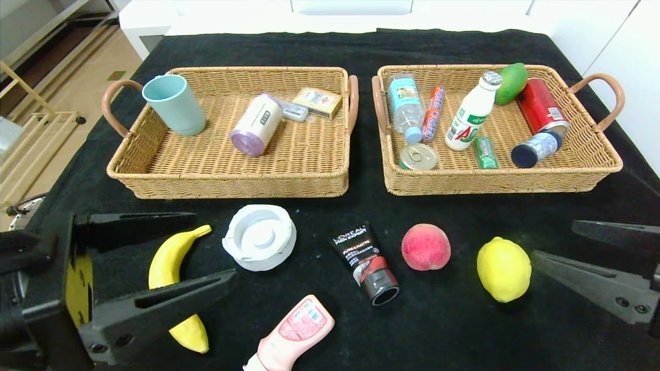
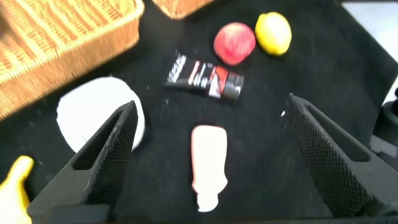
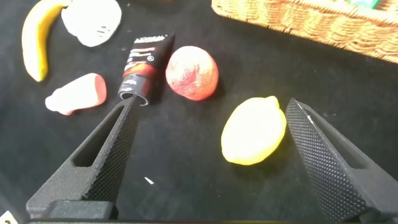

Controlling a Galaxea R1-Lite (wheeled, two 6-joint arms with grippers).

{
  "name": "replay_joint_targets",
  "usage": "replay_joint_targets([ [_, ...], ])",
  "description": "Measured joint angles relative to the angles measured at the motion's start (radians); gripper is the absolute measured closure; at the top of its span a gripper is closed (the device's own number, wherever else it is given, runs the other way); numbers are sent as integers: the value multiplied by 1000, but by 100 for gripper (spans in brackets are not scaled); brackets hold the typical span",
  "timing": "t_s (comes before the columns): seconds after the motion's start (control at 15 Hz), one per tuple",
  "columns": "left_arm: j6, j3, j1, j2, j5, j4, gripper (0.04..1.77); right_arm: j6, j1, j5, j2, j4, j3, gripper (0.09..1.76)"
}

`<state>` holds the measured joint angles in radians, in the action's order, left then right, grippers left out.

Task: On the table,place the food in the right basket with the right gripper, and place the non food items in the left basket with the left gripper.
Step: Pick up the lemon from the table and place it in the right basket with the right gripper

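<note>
On the black table (image 1: 464, 319), in front of two baskets, lie a banana (image 1: 167, 263), a white round container (image 1: 259, 237), a L'Oreal tube (image 1: 365, 260), a peach (image 1: 425, 247), a lemon (image 1: 504, 268) and a pink bottle (image 1: 294, 332). My left gripper (image 1: 214, 247) hovers open at the near left over the banana. In its wrist view the pink bottle (image 2: 208, 162) lies between the spread fingers of the left gripper (image 2: 211, 106). My right gripper (image 1: 554, 239) stands open just right of the lemon. The lemon (image 3: 255, 130) sits near one finger of the right gripper (image 3: 210, 106), untouched.
The left basket (image 1: 232, 184) holds a blue cup (image 1: 175, 103), a purple-capped canister (image 1: 257, 125) and a small box (image 1: 318, 101). The right basket (image 1: 495, 180) holds bottles, a red can (image 1: 541, 105), a tin (image 1: 417, 156) and a green mango (image 1: 511, 82).
</note>
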<state>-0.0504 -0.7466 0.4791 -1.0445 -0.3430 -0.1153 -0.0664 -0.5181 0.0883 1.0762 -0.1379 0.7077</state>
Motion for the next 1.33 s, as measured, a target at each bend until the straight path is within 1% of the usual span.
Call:
replay_joint_targets([
  [0.13,10,20,-2,0,-1,-1,9,0,-7,-11,18,3,17,14],
  [0.33,10,34,-3,1,8,-57,9,1,-19,-101,40,36,54,14],
  [0.47,8,44,-3,8,24,-62,9,1,-22,-167,68,120,111,14],
  [0.67,7,50,-3,20,24,-62,9,-18,-26,-302,145,292,226,14],
  [0.8,5,51,-3,23,24,-61,9,-88,-29,-351,198,424,315,14],
  [1.0,3,55,-3,27,24,-61,9,-280,-40,-371,270,639,463,14],
  [1.13,3,58,-3,30,24,-61,9,-347,-49,-389,320,697,518,14],
  [1.33,3,59,-3,33,24,-60,9,-413,-51,-396,383,717,539,14],
])
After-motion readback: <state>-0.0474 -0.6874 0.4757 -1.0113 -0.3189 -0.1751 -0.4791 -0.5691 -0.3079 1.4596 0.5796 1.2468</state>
